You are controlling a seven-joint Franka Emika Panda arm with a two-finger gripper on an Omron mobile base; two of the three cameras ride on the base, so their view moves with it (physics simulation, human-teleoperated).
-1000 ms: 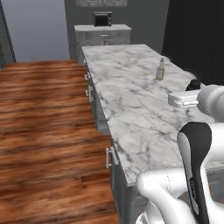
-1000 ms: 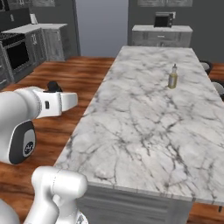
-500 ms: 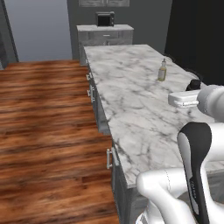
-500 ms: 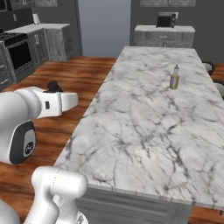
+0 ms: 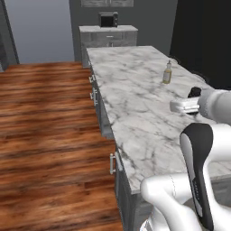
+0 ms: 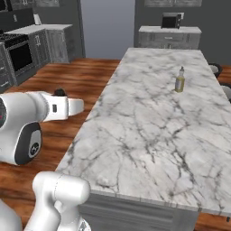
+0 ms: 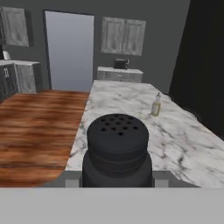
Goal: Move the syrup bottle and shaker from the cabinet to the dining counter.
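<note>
Gripper (image 7: 117, 183) clamped on the dark shaker (image 7: 117, 148), held above the near end of the long marble dining counter (image 6: 149, 135), a slim yellowish bottle (image 6: 180, 80) standing farther along it, small microwave (image 6: 170, 20) beyond

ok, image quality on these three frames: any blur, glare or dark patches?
Left base view: soft and low in detail, dining counter evenly lit, black unlit area at upper right. Right base view: same softness, no glare on the marble, yellowish-green bottle small but readable. Hand view: shaker looms large in the foreground, dark with its holes still visible; the background is evenly lit except for the dark wall at right.
</note>
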